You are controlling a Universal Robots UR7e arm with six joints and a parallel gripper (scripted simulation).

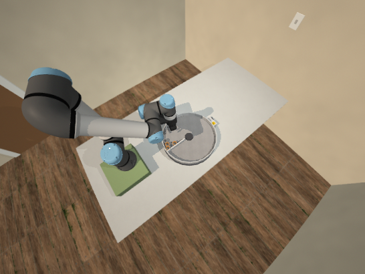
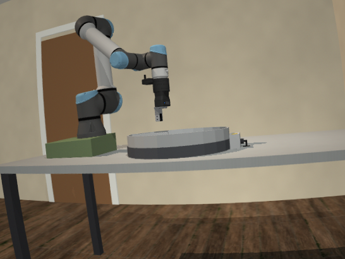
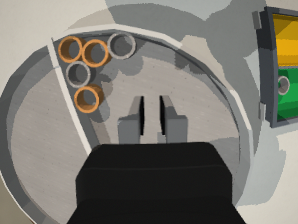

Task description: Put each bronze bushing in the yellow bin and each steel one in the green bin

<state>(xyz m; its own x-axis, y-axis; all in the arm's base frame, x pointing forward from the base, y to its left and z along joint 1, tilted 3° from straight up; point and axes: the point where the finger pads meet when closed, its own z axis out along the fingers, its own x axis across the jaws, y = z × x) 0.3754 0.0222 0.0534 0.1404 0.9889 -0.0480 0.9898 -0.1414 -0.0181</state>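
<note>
My gripper (image 2: 158, 120) (image 3: 152, 107) is partly open and empty, above the turntable (image 1: 200, 148) (image 2: 178, 143) (image 3: 42, 112). In the wrist view, the bushings stand upright left of and beyond the fingers: a bronze bushing (image 3: 60, 49), a second bronze one (image 3: 95, 65) against it, a third bronze one (image 3: 86, 111) nearest the fingers, a steel bushing (image 3: 109, 46) by the rim and another steel one (image 3: 68, 75) between the bronze ones. The green bin (image 3: 287, 109) holds a steel bushing (image 3: 288, 86). No bushing shows in the visible part of the yellow bin (image 3: 289, 47). The arm hides the bins in the top view.
A straight divider (image 1: 178, 144) (image 3: 75, 112) runs from the hub (image 1: 189, 136) to the turntable's raised rim, beside the bushings. The arm stands on a green block (image 1: 122, 180) (image 2: 69, 149). A small box (image 2: 235, 141) sits against the turntable's far side from the arm base.
</note>
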